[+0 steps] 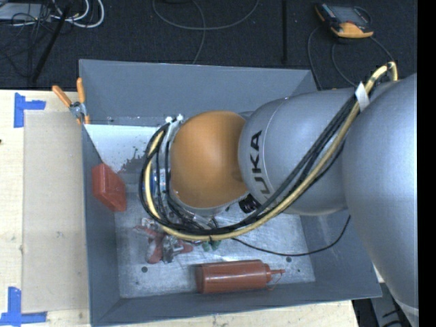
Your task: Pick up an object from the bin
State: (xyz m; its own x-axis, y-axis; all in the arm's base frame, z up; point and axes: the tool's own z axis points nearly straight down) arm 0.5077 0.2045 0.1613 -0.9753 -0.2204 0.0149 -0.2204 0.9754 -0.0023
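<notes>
My gripper (pixel 165 231) sticks out from under the arm's orange cover, low over the left middle of the bin floor. Right beneath it lies a small reddish, thin-limbed thing (pixel 158 248), part of it hidden by the gripper, so I cannot tell whether the two touch. A dark red squeeze bottle (pixel 235 276) with a pointed nozzle lies on its side along the near wall, just right of and below the gripper. A red block (pixel 109 187) rests against the left wall, apart from the gripper.
The big grey arm and its orange cover with black and yellow cables hang over the middle and right of the bin and hide what lies there. A strip of bare floor shows between the red block and the small reddish thing.
</notes>
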